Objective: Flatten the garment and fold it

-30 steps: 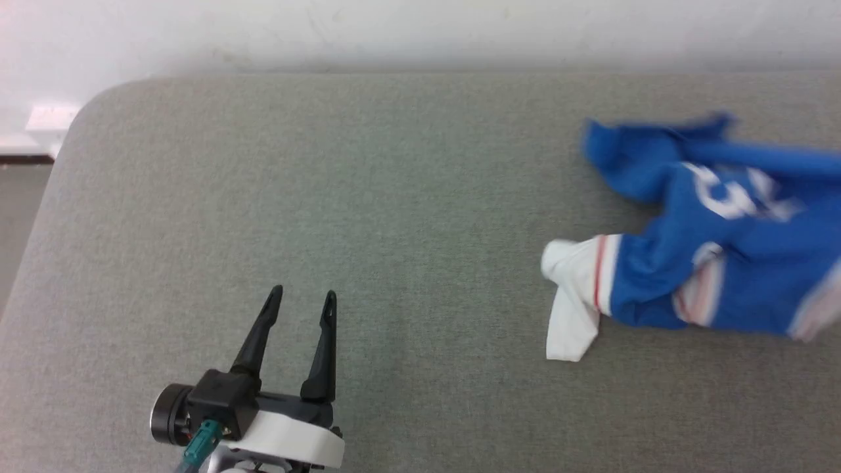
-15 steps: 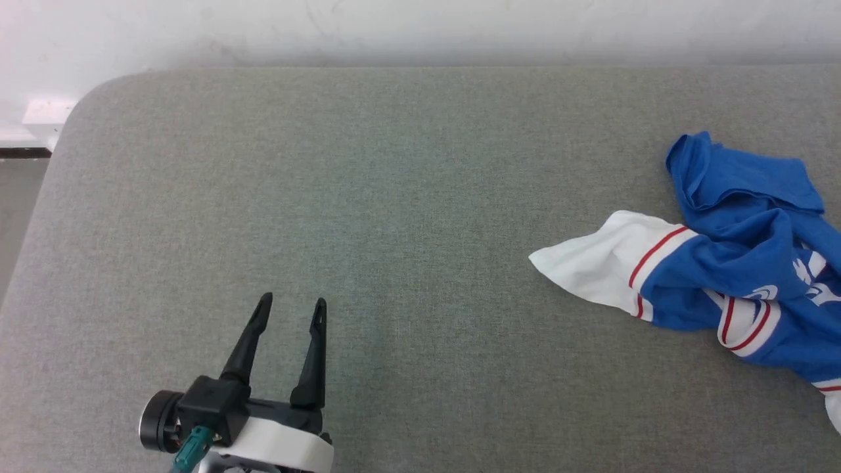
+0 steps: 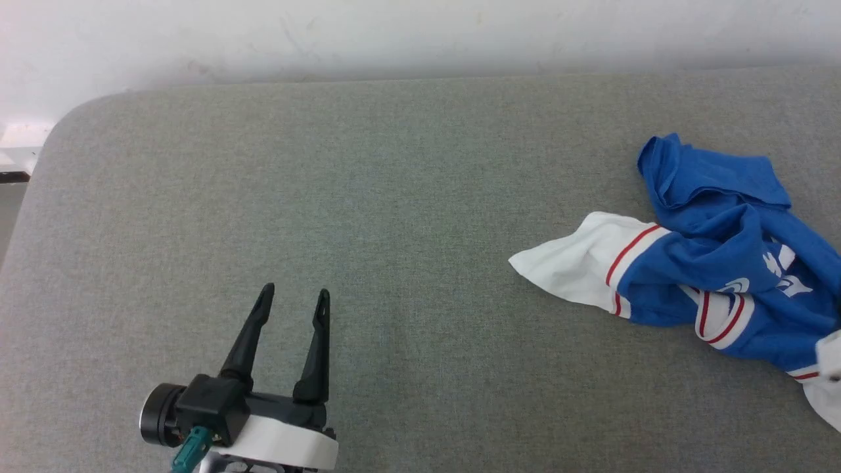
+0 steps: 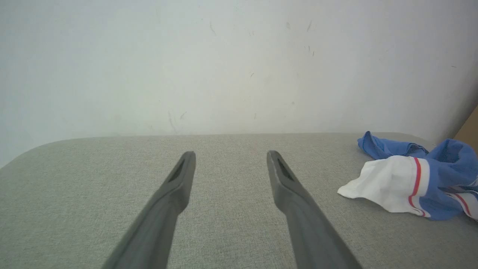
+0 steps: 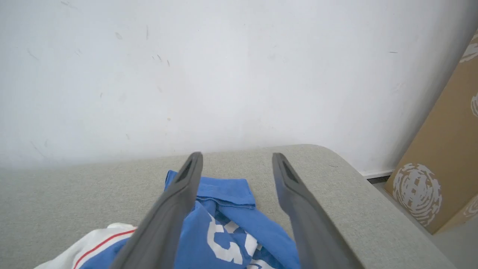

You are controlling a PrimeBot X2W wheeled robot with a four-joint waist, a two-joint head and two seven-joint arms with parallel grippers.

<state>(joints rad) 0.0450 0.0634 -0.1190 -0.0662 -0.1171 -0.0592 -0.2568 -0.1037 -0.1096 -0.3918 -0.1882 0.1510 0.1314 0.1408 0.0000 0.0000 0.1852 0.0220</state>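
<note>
Head view: high, angled down over table [image 3: 394,197], wall [image 3: 394,33] along top edge.
Left wrist view: low over table, along left gripper [image 4: 230,153], facing wall.
Right wrist view: low, close over garment [image 5: 227,194], along right gripper [image 5: 237,154], facing wall.
Shared by all: garment, table, wall.

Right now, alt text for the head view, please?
A crumpled blue shirt with white sleeves lies at the right of a grey fabric surface. The open left tool is at lower left, apart from it.
</note>
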